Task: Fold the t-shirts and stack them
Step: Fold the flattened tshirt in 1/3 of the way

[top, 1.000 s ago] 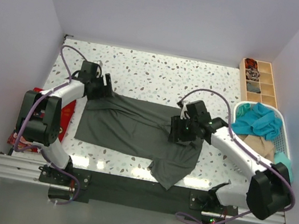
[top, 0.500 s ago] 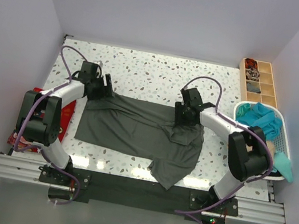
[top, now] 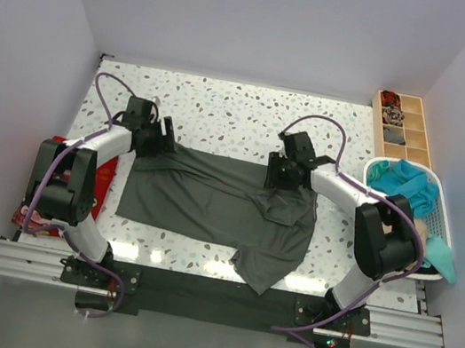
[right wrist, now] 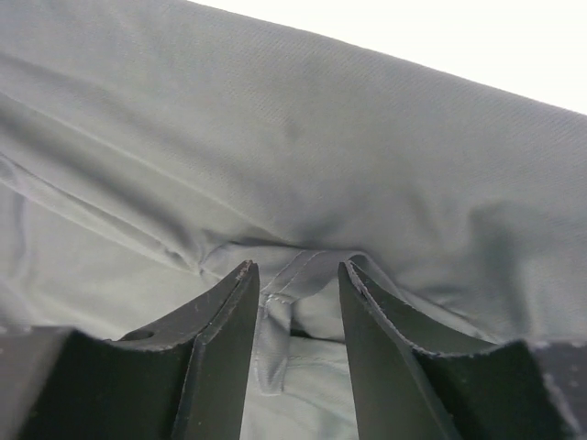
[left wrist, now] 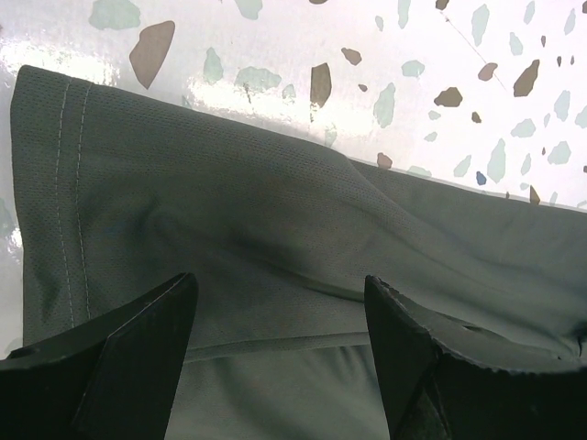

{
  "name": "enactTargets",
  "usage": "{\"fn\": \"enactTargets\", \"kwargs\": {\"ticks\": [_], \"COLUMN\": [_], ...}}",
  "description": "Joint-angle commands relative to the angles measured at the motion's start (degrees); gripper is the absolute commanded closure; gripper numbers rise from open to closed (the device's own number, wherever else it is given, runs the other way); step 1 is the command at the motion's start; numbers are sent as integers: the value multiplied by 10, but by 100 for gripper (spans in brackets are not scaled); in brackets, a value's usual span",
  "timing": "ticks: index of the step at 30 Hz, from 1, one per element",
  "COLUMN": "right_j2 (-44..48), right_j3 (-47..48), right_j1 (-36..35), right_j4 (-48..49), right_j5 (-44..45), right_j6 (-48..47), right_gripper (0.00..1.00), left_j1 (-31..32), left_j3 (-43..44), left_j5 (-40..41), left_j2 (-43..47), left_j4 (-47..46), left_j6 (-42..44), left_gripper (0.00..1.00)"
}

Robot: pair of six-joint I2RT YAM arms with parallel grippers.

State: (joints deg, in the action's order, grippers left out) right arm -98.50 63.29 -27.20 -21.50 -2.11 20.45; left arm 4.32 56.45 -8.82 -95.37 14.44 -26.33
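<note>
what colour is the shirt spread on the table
Plain dark grey-green t-shirt, clearest from the top camera.

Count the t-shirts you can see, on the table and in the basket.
4: a grey-green shirt spread on the table, a red shirt at its left edge, a teal shirt and a tan shirt in the basket. More may be buried there.

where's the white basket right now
In the top view the white basket sits at the right edge of the table, just on the near side of the wooden divided tray.
</note>
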Motion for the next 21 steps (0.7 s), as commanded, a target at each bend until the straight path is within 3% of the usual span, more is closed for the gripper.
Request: {"fn": "enactTargets", "kwargs": {"ticks": [1, 5, 14, 21], "right_j2": [30, 34, 51, 33], "right_j3": [0, -4, -40, -53], "right_j1": [1, 1, 1, 1], "right_j4": [-2, -14, -20, 16], "right_j5": [-24, -31, -6, -19], "right_j6": [40, 62, 89, 91], "right_gripper": [57, 63, 53, 54], "left_j1": [1, 1, 1, 1], "left_j3": [3, 2, 2, 2], "left_j5": [-9, -9, -12, -12], "left_j2": [-3, -3, -3, -1], "left_j4": [-19, -18, -17, -17], "left_j6": [10, 10, 11, 11], "left_gripper": [22, 22, 22, 22]}}
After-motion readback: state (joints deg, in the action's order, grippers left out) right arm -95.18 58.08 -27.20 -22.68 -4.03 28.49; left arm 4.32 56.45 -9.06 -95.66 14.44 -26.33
